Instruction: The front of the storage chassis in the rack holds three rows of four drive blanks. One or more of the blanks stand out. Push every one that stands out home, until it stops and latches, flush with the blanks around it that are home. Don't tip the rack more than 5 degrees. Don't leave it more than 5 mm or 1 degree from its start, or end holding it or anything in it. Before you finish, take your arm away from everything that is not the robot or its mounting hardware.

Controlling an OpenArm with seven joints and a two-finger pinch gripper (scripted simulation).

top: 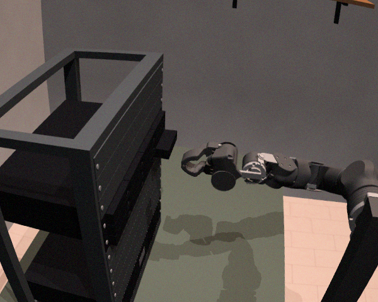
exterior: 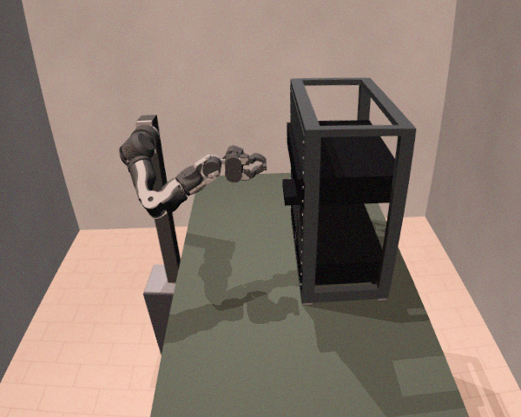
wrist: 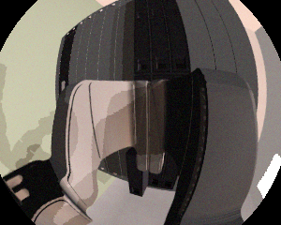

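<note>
The dark rack stands on the green table, and the storage chassis faces my arm. One drive blank sticks out of the chassis front, at the far end of a row. The blanks around it are too dark to tell apart. My gripper is shut with nothing between its fingers. It hangs in the air a short way in front of the rack, about level with the blank that stands out, and touches nothing.
The green table top stretches in front of the rack. My arm's dark mounting post stands at the table's edge. A small wooden shelf hangs high on the back wall.
</note>
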